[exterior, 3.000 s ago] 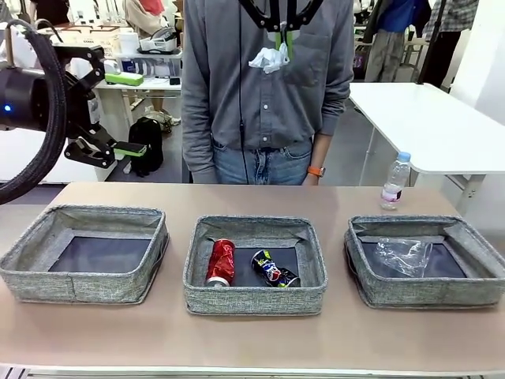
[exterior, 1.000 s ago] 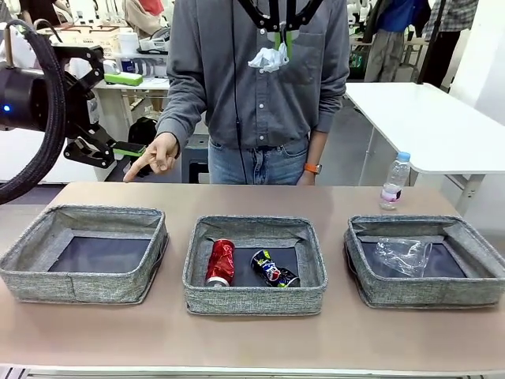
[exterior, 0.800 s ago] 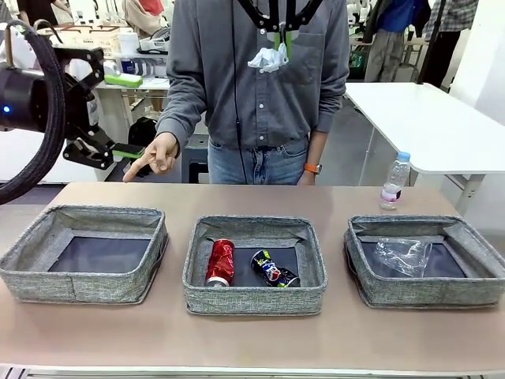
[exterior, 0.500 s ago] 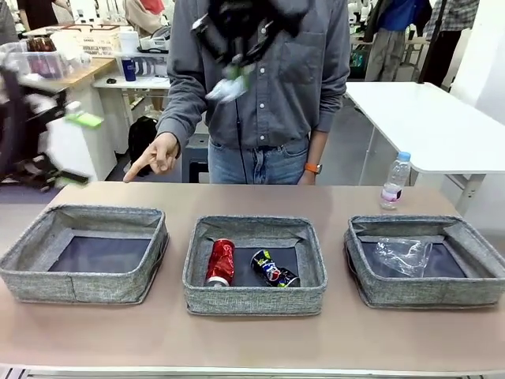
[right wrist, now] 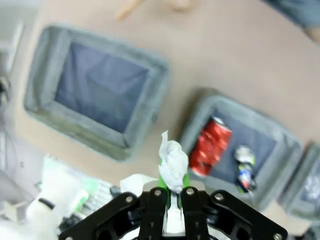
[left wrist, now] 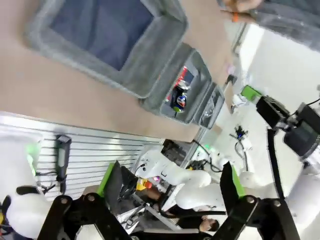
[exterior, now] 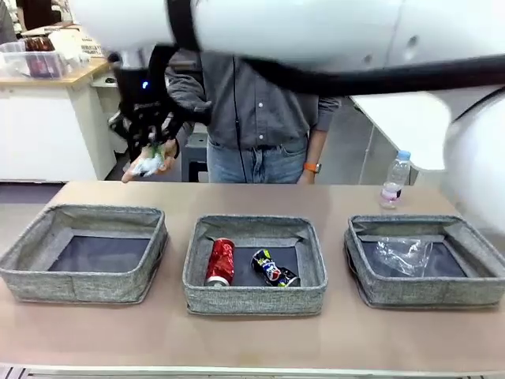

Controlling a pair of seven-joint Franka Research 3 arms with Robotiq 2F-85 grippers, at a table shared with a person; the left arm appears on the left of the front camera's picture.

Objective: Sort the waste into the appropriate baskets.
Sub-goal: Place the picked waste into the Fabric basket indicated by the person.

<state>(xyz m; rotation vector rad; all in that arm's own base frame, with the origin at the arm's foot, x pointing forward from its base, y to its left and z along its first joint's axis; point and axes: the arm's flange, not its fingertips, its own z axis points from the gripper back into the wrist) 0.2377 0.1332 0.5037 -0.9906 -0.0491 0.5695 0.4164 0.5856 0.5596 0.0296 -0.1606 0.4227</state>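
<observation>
My right gripper (exterior: 147, 151) reaches across to the left and is shut on the white paper wad (exterior: 148, 165), high above the table behind the left basket (exterior: 24, 264), next to the person's pointing hand (exterior: 166, 150). In the right wrist view the paper wad (right wrist: 173, 161) sticks up from the shut right gripper (right wrist: 170, 189), over the gap between the left basket (right wrist: 45, 107) and the middle basket (right wrist: 200, 107). The middle basket (exterior: 252, 300) holds the red can (exterior: 220, 261) and the blue-and-yellow can (exterior: 274, 268). A clear plastic bag (exterior: 402, 257) lies in the right basket (exterior: 426, 294). My left gripper (left wrist: 167, 185) is open and holds nothing.
The small blue-capped water bottle (exterior: 395, 180) stands on the table behind the right basket. The person stands at the far edge. My right arm (exterior: 316, 31) spans the top of the front view. A white table (exterior: 410, 118) is at the back right.
My right arm has swung from the middle to the left with the paper wad, coming down beside the person's hand. The left arm has left the front view.
</observation>
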